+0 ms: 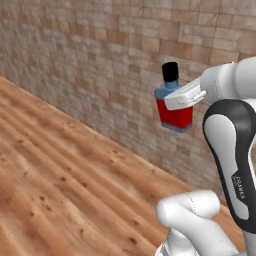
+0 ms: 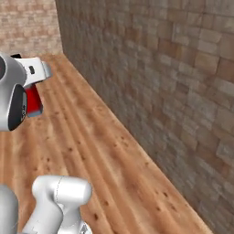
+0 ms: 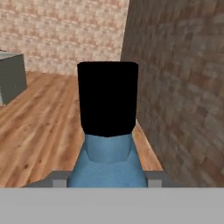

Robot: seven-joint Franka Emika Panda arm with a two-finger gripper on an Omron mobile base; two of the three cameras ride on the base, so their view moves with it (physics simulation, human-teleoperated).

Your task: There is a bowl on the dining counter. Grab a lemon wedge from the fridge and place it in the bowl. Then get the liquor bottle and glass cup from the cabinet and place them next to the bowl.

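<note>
Gripping: squat red bottle with light blue shoulders and black cap [image 1: 174, 102], clamped in pincer [image 1: 184, 99]
Bottle position: upright, lifted in air above wooden plank floor [image 1: 60, 175], near brick wall [image 2: 173, 68]
Far corner: grey-green block [image 3: 11, 76]

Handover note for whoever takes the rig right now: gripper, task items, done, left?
Gripper: shut on the liquor bottle, carried upright in the air above the wood floor, beside the brick wall.
Hand view: the bottle's black cap and blue shoulders sit between the fingers.
Done: bottle picked up.
Left: set the bottle next to the bowl. Lemon wedge and glass cup status can't be told from these views.
</note>
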